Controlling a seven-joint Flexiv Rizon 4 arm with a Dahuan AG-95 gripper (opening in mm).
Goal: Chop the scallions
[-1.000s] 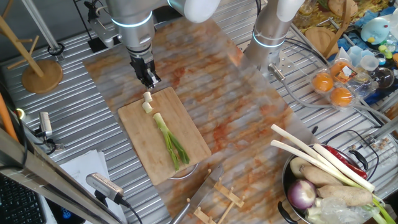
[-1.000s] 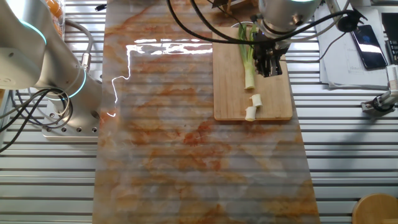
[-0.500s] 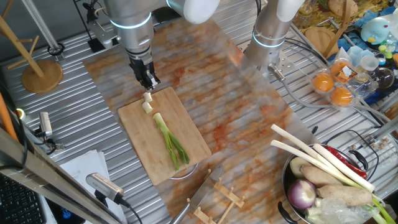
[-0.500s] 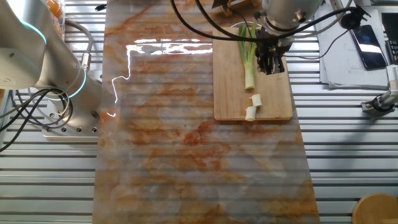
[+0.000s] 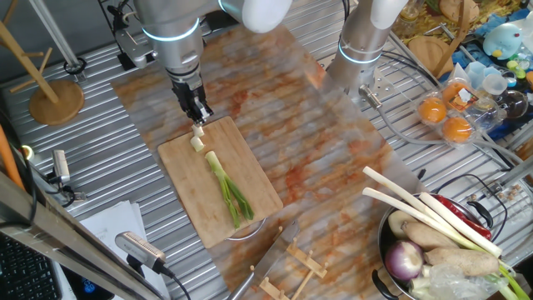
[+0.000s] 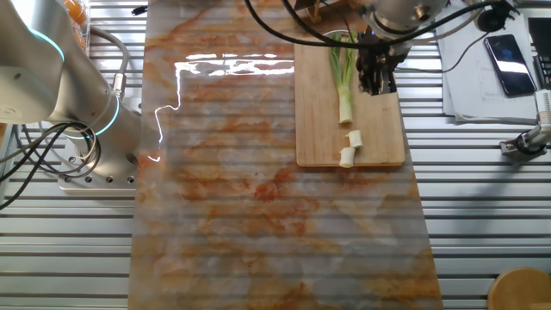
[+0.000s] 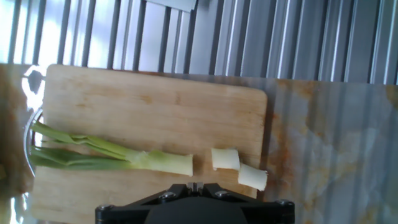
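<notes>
The scallion stalk is lying lengthwise on the wooden cutting board, with two short cut white bits sitting just beyond its pale end, close to the board's edge. The hand is hanging above that end of the board, holding nothing; I cannot tell how far its fingers are standing apart.

table | marbled mat | cutting board on mat
</notes>
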